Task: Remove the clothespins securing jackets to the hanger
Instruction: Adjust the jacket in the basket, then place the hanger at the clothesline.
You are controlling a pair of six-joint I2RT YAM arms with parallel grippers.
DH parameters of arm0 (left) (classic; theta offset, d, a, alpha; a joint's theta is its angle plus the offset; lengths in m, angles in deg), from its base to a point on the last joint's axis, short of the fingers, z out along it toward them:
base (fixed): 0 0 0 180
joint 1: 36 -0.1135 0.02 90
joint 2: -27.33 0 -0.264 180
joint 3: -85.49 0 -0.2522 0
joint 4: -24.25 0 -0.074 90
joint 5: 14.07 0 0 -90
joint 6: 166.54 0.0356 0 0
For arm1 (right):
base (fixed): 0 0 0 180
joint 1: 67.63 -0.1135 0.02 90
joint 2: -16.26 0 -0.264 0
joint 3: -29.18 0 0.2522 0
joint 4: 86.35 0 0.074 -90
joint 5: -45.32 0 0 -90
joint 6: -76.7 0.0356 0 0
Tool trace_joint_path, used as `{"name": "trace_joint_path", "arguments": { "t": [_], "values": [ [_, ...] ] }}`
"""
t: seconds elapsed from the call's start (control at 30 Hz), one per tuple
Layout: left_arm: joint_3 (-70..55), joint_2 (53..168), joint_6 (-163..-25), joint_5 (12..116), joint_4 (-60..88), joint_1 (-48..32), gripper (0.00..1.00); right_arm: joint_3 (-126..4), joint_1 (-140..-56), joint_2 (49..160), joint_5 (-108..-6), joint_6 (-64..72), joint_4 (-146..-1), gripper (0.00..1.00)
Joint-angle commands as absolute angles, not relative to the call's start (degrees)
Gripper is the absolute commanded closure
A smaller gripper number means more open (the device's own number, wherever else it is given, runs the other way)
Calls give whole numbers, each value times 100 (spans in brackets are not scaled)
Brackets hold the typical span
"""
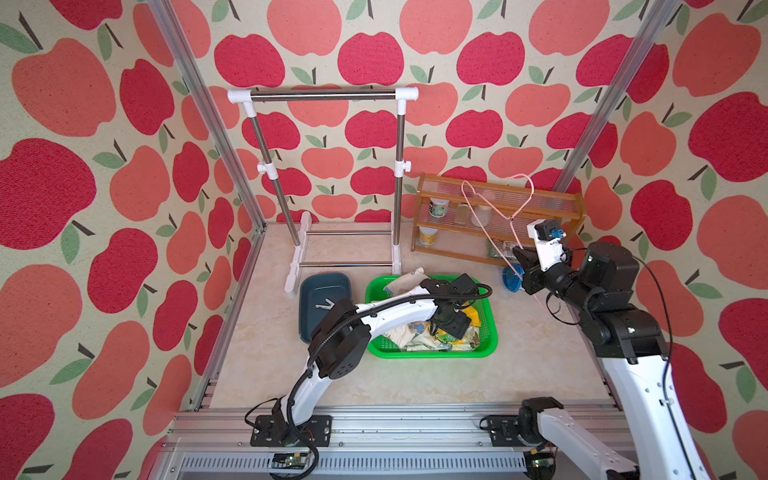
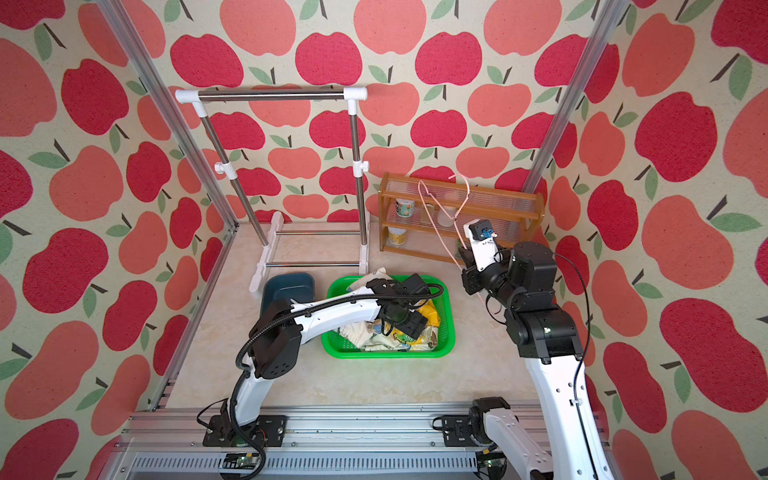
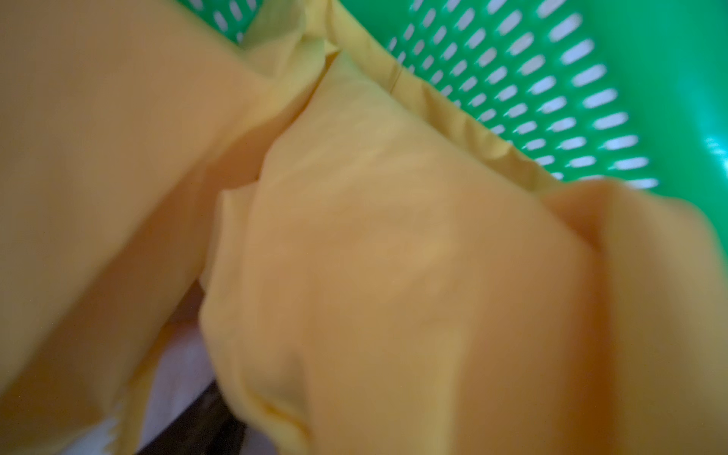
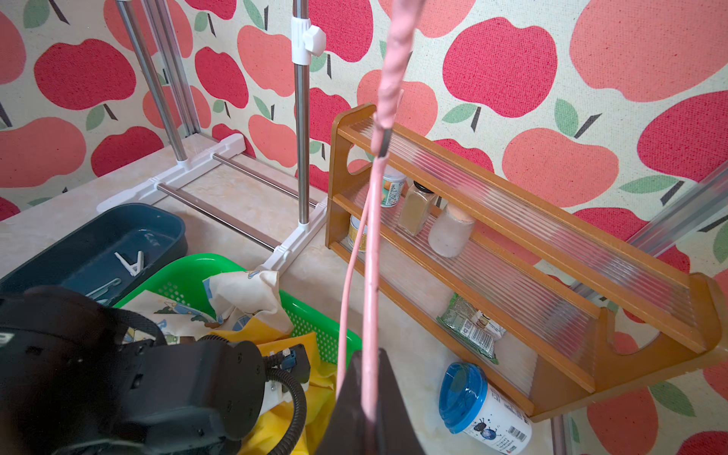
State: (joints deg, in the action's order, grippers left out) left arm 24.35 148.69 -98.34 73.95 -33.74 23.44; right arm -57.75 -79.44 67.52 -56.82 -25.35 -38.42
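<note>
Over the green basket, your left gripper sits down in the jacket; it's open. Lift straight up, don't snag cloth. Right of basket, right gripper clamps the bare hanger. Clothespins lie in tray left of basket.

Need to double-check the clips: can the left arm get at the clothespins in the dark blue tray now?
Probably yes: the open-topped tray sits right beside the green basket where the left gripper hangs, and nothing covers the clothespins.
</note>
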Motion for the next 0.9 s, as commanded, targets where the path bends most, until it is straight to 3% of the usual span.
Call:
{"name": "trace_joint_path", "arguments": {
  "t": [0.0,0.3,0.43,0.6,0.87],
  "values": [
    [3008,13989,-9790,7528,-3842,2180,0,-5761,-7908,6791,-5900,-2411,-3992,100],
    [3807,13068,-9618,7535,-4400,1736,0,-5777,-7911,6993,-6319,-2323,-4236,100],
    [3691,12643,-9875,7542,-3702,1418,8,-5744,-7912,7069,-6892,-2093,-4388,100],
    [3345,12352,-10673,7187,-2759,845,27,-5601,-7936,7163,-7650,-1486,-4788,100],
    [3127,12124,-10919,7146,-2217,891,28,-5489,-8575,7306,-7026,-1382,-5096,100]
  ]
}}
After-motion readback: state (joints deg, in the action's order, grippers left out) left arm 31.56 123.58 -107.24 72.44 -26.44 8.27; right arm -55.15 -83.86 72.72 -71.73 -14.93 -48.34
